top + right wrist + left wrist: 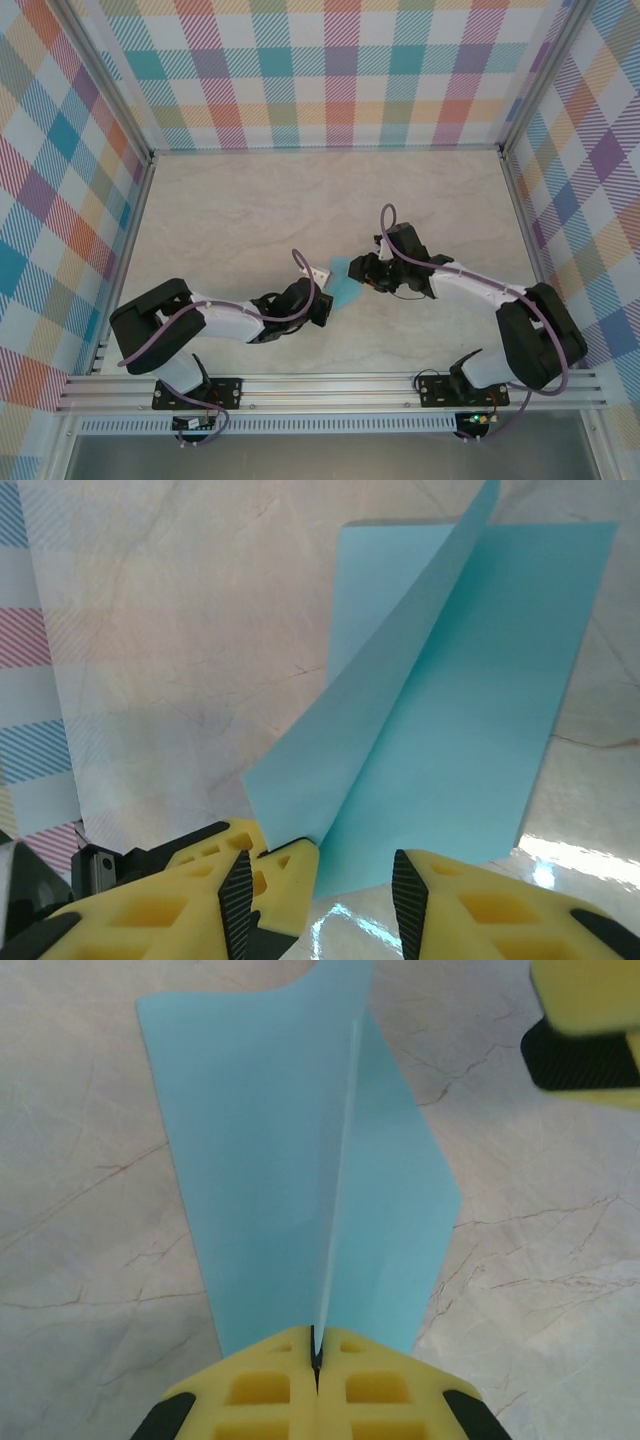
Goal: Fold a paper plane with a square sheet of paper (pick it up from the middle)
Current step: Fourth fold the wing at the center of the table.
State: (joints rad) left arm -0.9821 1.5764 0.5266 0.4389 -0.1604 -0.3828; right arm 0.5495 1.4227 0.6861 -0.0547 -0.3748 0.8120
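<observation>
Paper [345, 285] is mid-table, a bit toward the near side, between left gripper [315, 1348] and right gripper [355, 885]. It is light blue and creased down the middle. The two flaps splay out from the fold, so it is not flat.

Left gripper reaches in from the near left and is clamped tight on the crease at one end of the paper. Its yellow fingers [260, 1390] are pressed together with no gap, and the fold line runs straight out from between them. In the left wrist view the left flap is broad with a square far corner. The right flap narrows to a blunt point on the right.

Right gripper reaches in from the right with its jaws apart, gripping nothing. The paper's edge sits in the gap between its fingers. In the right wrist view one flap stands up at a slant, and its lower corner is at the tip of the finger on the left [285, 875]. Can't tell if that corner is touching or just beside. The other flap's edge is just beside the opposite finger.

A blurred yellow-and-black bit of the right gripper shows at the top right of the left wrist view, apart from the paper.

Table [250, 210] is pale with a marble look, and plaid walls [340, 70] stand on the left, far and right sides. Can't tell whether the paper rests on the table or hangs just above it.
</observation>
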